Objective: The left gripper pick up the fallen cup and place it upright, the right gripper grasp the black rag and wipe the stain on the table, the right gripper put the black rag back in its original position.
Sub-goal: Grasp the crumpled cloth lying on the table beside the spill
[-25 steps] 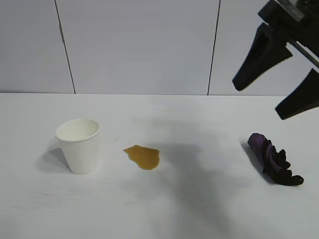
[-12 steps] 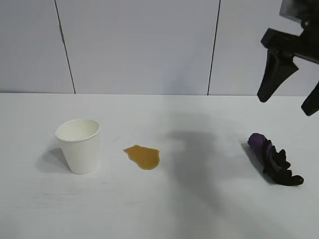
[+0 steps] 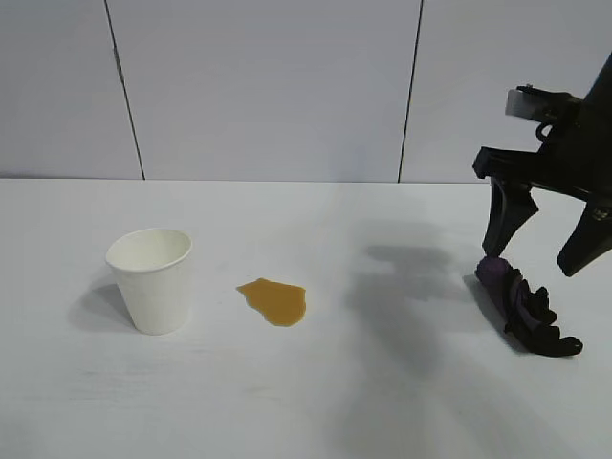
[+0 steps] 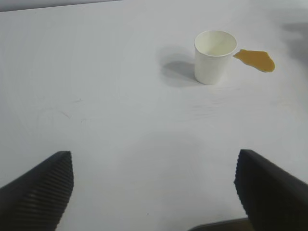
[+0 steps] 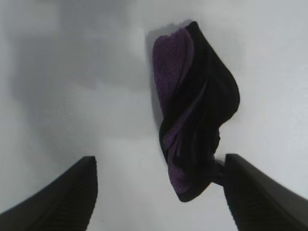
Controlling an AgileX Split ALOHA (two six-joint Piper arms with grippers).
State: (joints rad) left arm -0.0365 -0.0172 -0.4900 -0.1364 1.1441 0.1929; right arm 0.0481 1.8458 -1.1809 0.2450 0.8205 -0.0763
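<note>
Taking the stain [image 3: 273, 300] as the landmark, the scene reads from left to right across the white table [image 3: 306, 402]. Left of the stain and just beside it stands the cup [image 3: 150, 278], upright on its base with the open mouth upward, so the righting step looks done; that would explain why the left claw [image 4: 154, 192] is away from the cup, with its two fingers spread wide and nothing between them, apparently parked. It appears only in its own wrist view, which looks across bare table toward the cup and the stain. The stain itself is a glossy amber blotch lying unwiped, so the wiping step is judged not yet done. Well to the right of the stain lies the black rag [image 3: 524, 308], bunched and elongated, its purple end toward the back wall and its black end toward the near edge. The right claw [image 3: 541, 256] hangs directly over the rag's black part with its fingers apart, one on either side of the cloth, not yet clamping it; this placement suits a downward grasp across the narrow width of the bundle, and the wrist view confirms the rag [image 5: 195, 108] sits between the spread fingers. Counted: one cup, one stain, one rag, two claws.
</note>
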